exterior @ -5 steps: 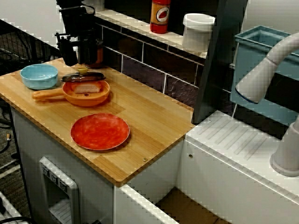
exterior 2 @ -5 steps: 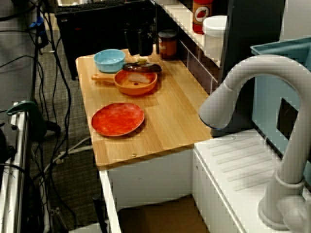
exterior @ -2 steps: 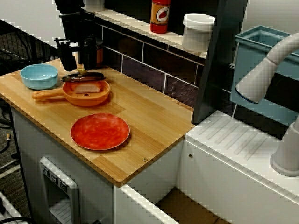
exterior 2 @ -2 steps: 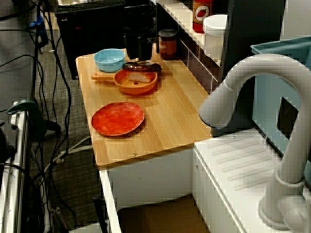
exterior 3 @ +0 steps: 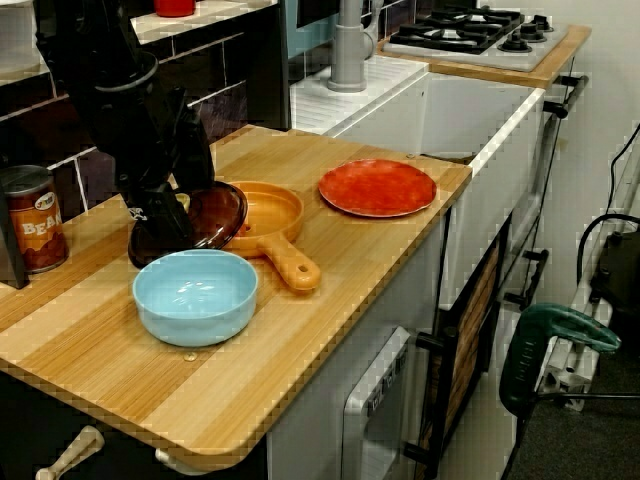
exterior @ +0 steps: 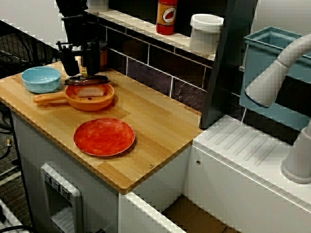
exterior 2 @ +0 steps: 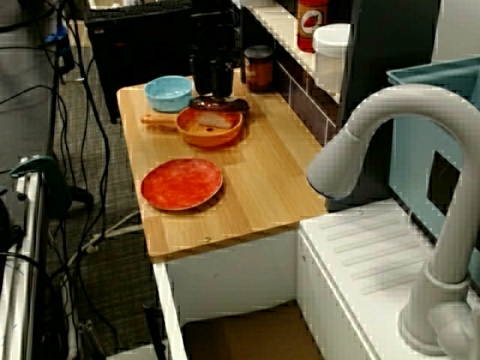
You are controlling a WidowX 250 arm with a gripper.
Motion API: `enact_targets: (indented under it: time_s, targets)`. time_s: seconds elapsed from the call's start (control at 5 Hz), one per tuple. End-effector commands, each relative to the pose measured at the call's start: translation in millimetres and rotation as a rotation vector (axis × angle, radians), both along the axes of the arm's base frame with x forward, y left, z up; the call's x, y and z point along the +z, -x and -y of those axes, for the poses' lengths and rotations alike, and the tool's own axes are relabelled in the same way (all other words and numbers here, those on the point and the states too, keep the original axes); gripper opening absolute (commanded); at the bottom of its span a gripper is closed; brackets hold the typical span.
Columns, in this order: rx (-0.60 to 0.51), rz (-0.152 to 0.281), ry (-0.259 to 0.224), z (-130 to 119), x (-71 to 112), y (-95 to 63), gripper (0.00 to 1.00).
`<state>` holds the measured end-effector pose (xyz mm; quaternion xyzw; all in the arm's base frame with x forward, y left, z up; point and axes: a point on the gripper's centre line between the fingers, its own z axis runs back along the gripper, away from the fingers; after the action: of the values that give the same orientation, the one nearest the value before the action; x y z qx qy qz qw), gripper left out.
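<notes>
the gripper [exterior: 80, 67] is held just above the dark glass lid [exterior: 90, 79], with the jaws spread wide and empty so that the lid's top is straddled. the lid is propped tilted on the far rim of the orange pan [exterior: 97, 104], near the blue bowl [exterior: 40, 79].

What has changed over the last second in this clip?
The gripper has come down a little toward the lid leaning on the pan. Its jaws are open and it has not taken hold of anything. The lid, pan, bowl, plate and can have not moved.
</notes>
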<state>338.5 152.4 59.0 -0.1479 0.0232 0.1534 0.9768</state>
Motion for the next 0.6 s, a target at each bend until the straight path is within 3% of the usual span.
enact_targets:
  time_s: [0.0,0.4]
  targets:
    - [-0.002,0.048,-0.024,-2.4,18.8,-2.7,1.0]
    - [0.015,0.046,-0.002,-5.7,18.1,-4.0,1.0]
